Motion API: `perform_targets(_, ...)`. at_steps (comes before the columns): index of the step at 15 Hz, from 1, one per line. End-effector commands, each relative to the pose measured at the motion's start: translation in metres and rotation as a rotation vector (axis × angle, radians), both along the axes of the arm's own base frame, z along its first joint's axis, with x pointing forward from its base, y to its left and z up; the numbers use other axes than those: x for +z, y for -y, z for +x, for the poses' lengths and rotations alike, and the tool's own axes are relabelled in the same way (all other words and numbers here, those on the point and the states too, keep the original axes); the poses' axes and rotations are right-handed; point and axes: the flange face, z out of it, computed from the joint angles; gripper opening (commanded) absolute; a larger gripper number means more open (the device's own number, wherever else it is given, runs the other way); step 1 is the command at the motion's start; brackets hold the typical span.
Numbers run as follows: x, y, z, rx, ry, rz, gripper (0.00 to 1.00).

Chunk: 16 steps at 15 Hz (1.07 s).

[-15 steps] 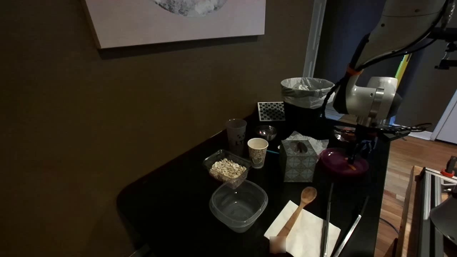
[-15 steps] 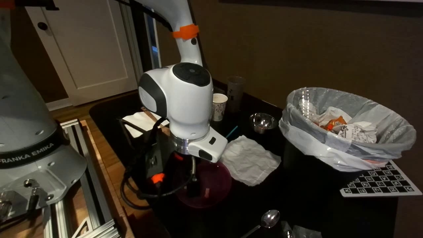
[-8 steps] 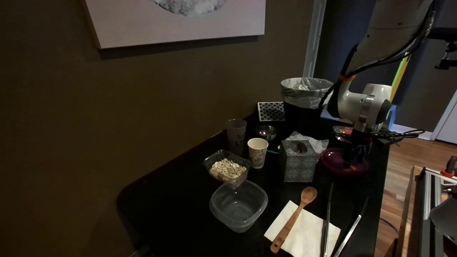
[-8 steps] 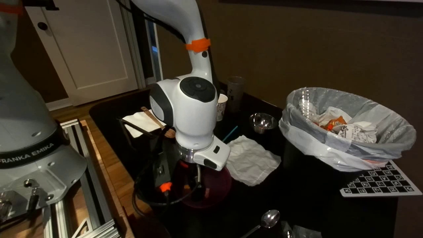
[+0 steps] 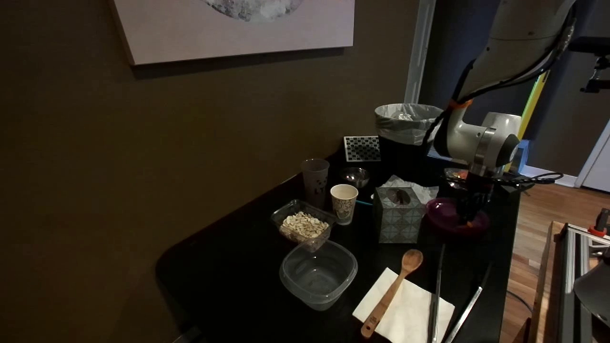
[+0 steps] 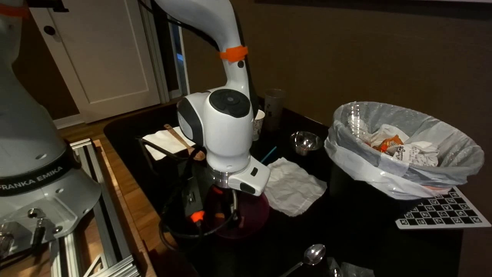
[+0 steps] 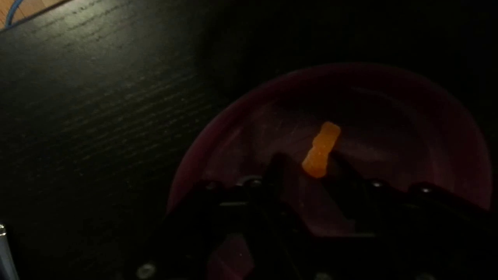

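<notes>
A small orange candy (image 7: 321, 151) lies on the purple plate (image 7: 218, 120), close to its middle. In the wrist view my gripper (image 7: 306, 165) reaches over the plate, its dark fingertips partly drawn together on either side of the candy's near end. Plate shows between the left finger (image 7: 277, 167) and the candy. The right finger is very close to it; contact is too dark to tell. The candy is also visible as an orange spot (image 5: 470, 224) in an exterior view, under the fingertips. Much of the plate's near half is hidden behind the gripper.
A tissue box (image 5: 399, 214) stands right beside the plate. Crumpled white paper (image 6: 294, 186) and a lined trash bin (image 6: 403, 154) are near it. Tongs (image 5: 464, 314), a wooden spoon (image 5: 393, 293) on a napkin, cups and clear containers stand further along the table.
My arm has shifted over the plate, moving left in an exterior view, and most of that came early. The fingers have drawn closer together. The plate has slid very slightly.
</notes>
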Motion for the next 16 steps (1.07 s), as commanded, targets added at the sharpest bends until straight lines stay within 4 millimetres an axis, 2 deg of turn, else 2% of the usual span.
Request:
perform_targets(1,-0.002,-0.003,0.001,0.007,0.011,-0.017,0.02)
perform_targets(8,0.007,-0.004,0.005,0.012,0.025,-0.038,0.02)
perform_targets(12,0.027,-0.006,0.013,0.027,0.057,-0.075,0.01)
perform_targets(16,0.052,0.005,0.033,0.04,0.117,-0.158,0.02)
